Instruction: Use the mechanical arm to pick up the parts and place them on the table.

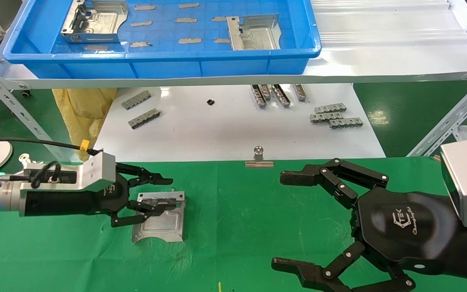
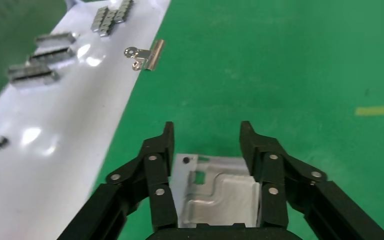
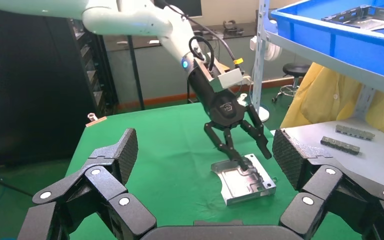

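One silver part (image 1: 162,223) lies flat on the green table (image 1: 237,227). My left gripper (image 1: 166,192) is open right over its flanged far edge. One finger is down on or just above the part's top, the other hangs beyond the flange. The part lies between the fingers in the left wrist view (image 2: 225,195). The right wrist view shows the same part (image 3: 242,180) and the left gripper (image 3: 255,159). Two more parts (image 1: 95,20) (image 1: 255,34) lie in the blue bin (image 1: 156,61). My right gripper (image 1: 281,221) is open and empty over the table's near right.
A white board (image 1: 225,129) beyond the cloth carries several grey slotted strips (image 1: 335,117). A silver binder clip (image 1: 259,158) sits at the cloth's far edge. The bin stands on a white shelf with angled metal legs (image 1: 452,121). A yellow mark (image 1: 219,286) shows at the front.
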Robot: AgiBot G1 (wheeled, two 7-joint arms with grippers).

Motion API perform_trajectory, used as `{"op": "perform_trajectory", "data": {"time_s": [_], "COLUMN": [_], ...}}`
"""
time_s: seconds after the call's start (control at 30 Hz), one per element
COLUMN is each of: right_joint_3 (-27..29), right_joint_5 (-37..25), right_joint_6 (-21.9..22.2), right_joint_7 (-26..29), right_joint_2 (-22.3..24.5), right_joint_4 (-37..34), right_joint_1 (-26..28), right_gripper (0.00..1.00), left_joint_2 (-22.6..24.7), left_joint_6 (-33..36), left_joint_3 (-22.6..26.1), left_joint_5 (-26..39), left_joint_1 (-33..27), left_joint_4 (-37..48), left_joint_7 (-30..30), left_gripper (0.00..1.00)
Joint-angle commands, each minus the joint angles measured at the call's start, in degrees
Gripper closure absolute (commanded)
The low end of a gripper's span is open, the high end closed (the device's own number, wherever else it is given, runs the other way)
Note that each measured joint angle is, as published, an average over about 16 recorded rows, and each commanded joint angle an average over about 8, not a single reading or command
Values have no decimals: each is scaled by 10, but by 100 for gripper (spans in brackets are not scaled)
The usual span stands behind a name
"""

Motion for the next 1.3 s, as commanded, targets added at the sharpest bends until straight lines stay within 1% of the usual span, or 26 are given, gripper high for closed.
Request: {"op": "perform_trajectory", "data": {"time_s": [0.03, 0.17, 0.37, 0.5, 1.3], "right_joint_3": [0, 0, 0, 0, 0], "right_joint_5": [0, 0, 0, 0, 0], "right_joint_6": [0, 0, 0, 0, 0], "right_joint_7": [0, 0, 0, 0, 0], "right_joint_2": [0, 0, 0, 0, 0], "right_joint_4": [0, 0, 0, 0, 0], "right_joint_1": [0, 0, 0, 0, 0], "right_gripper": [0, 0, 0, 0, 0], "left_joint_2": [-2, -3, -4, -10, -95], "left_joint_6": [6, 7, 7, 6, -18], "left_joint_3": [-4, -6, -6, -13, -129], "left_joint_5": [-10, -17, -16, -20, -101], "left_joint_1": [8, 17, 16, 23, 150], "left_joint_4": [2, 2, -2, -19, -289], "left_joint_7": [-28, -42, -36, -45, -213], "left_gripper": [0, 0, 0, 0, 0]}}
